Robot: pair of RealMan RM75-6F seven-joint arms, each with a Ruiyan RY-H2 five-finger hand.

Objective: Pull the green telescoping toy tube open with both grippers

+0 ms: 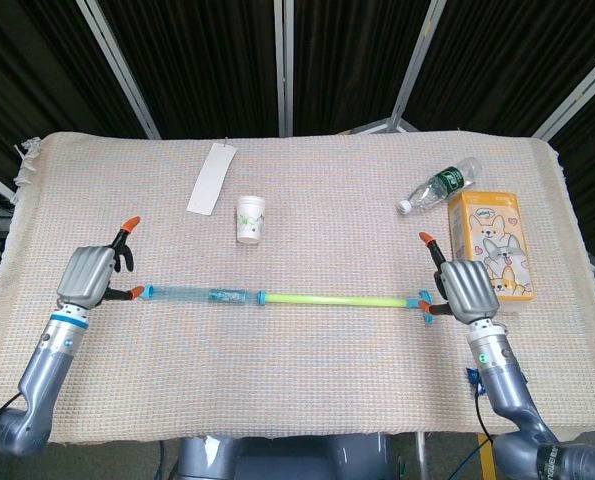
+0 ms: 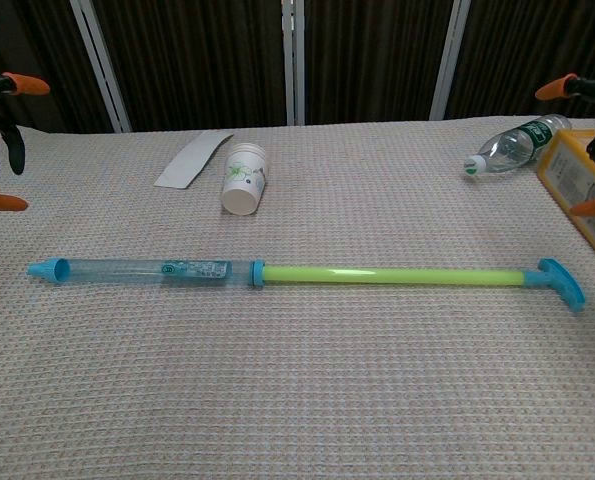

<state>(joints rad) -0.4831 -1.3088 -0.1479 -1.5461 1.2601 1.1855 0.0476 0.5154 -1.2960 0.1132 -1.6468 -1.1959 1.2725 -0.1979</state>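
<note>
The toy tube lies fully stretched out across the counter, so the pull looks done, with the left hand and right hand spread wide, holding nothing.

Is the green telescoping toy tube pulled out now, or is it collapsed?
Pulled out. The toy tube lies flat on the table cloth, its green inner rod showing long beyond the clear barrel.
</note>
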